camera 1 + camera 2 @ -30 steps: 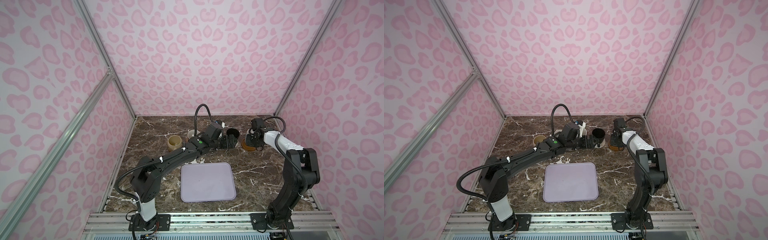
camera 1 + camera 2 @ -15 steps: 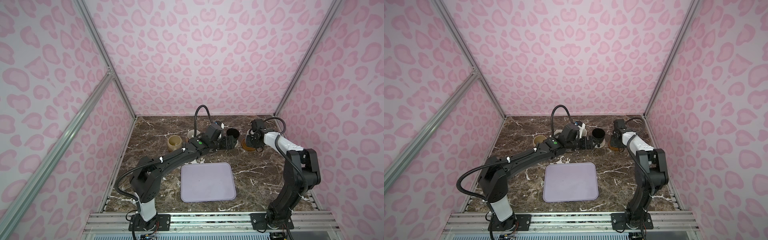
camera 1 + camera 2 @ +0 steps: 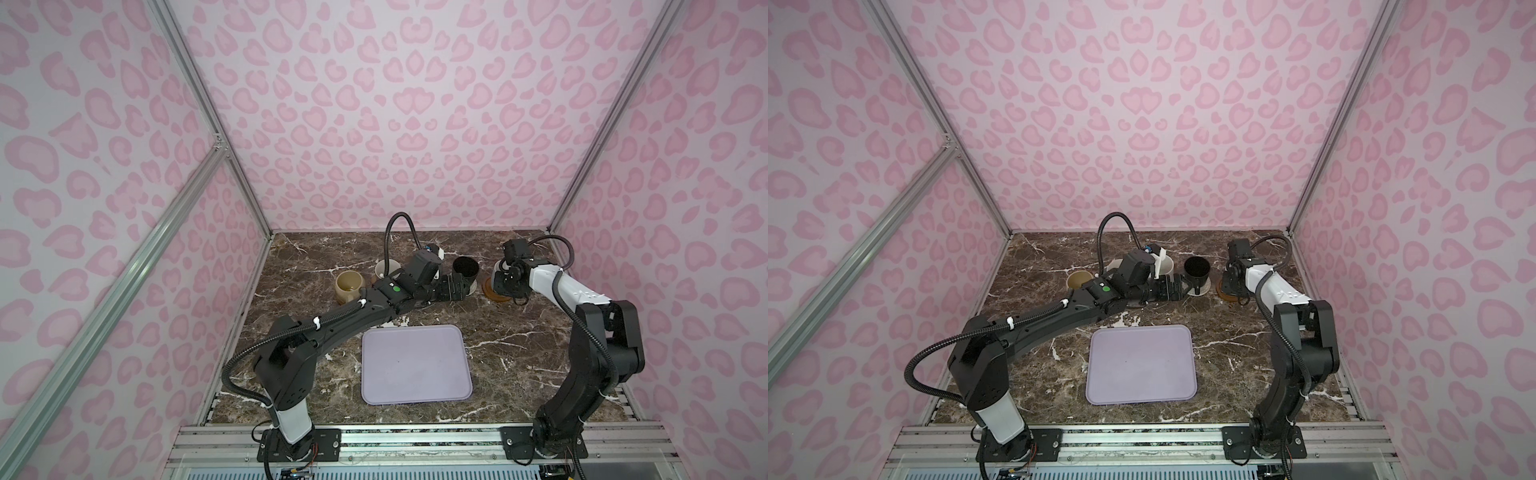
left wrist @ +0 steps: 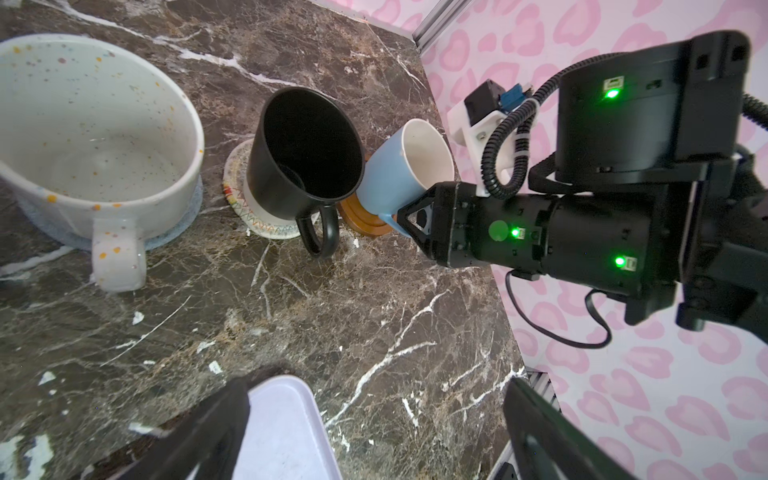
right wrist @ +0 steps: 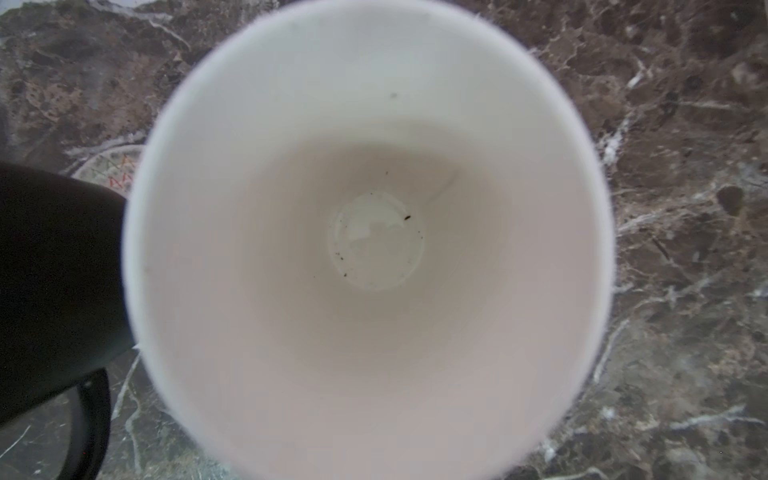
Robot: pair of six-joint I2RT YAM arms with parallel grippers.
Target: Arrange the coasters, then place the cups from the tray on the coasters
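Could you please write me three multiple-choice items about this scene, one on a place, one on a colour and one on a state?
1. Where does the black mug stand?
A) on the beige woven coaster
B) on the tray
C) on the bare tabletop

2. What colour is the outside of the tapered mug on the brown round coaster?
A) lavender
B) light blue
C) yellow

3. How is the left gripper?
A) shut on the black mug's handle
B) shut on a coaster
C) open, holding nothing

Key: 1 A, the left wrist view shows the woven mat under its base; 2 B, its wall is light blue around a white inside; 3 C, its fingers stand wide apart and grip nothing.
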